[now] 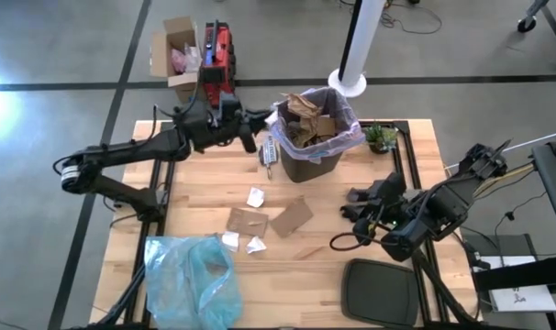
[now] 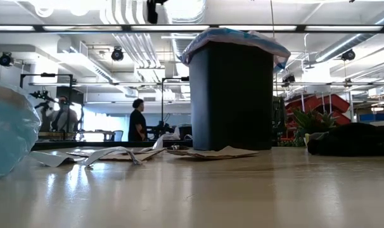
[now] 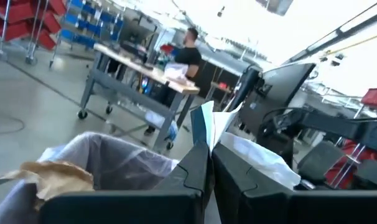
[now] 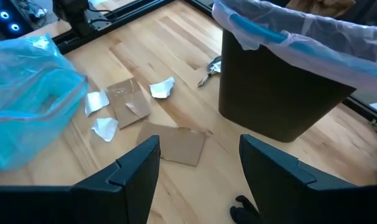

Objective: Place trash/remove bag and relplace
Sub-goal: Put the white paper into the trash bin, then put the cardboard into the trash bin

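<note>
Two grippers stand on opposite sides of the black bin [image 1: 313, 156], and the matter turns on which one the loose trash lies nearer. The left gripper [image 1: 262, 117] is up at the bin's rim, its fingers [image 3: 195, 171] pressed together on a thin white and blue scrap [image 3: 205, 124] that sticks up between them, with the pale liner bag [image 3: 114, 155] and the crumpled brown paper [image 3: 51, 174] already inside lying just ahead and below. From that pose the drop looks like a short move forward over the opening. The right gripper [image 4: 198, 165] hangs over the table on the bin's other side, jaws apart and empty. The remaining trash lies ahead of it: a flat cardboard piece [image 4: 179, 144] closest, a second cardboard piece [image 4: 127, 101] and three white paper bits [image 4: 162, 88] farther out, toward the blue plastic bag [image 4: 27, 93]. The nearest cardboard lies flat with its long edge roughly across the jaws' opening, so the right arm seems better placed for the next pickup
</note>
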Controlling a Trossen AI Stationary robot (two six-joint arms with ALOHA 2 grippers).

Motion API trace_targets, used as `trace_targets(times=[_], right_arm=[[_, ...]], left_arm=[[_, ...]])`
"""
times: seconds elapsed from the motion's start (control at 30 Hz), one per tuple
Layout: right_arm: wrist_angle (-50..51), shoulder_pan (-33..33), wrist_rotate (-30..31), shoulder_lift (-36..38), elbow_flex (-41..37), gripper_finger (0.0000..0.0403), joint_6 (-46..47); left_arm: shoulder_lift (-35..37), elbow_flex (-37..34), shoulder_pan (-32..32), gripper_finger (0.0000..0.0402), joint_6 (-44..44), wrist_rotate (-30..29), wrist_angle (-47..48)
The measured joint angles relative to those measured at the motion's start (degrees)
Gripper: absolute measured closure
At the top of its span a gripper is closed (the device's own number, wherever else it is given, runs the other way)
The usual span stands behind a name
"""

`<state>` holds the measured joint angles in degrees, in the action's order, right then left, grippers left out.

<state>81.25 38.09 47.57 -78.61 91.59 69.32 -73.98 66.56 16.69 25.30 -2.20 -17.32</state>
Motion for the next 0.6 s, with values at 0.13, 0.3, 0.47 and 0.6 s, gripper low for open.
trace_targets(times=[0.13,0.3,0.47,0.6], right_arm=[[0.0,0.0,-0.1,-0.2,0.0,0.0197,-0.4],[-0.1,0.0,-0.1,-0.2,0.0,0.0197,-1.1],[-0.3,0.0,-0.8,-0.3,0.0,0.0197,-1.0],[-0.8,0.1,-2.3,-0.3,0.0,0.0197,-0.8]], left_arm=[[-5.9,5.8,0.0,0.0398,0.7,0.0,2.2],[-14.8,16.2,0.0,0.0383,-1.6,-0.2,10.3],[-22.4,28.3,0.0,0.0339,-8.1,-2.0,24.8],[-27.0,36.7,-0.2,0.0277,-13.8,-6.7,34.5]])
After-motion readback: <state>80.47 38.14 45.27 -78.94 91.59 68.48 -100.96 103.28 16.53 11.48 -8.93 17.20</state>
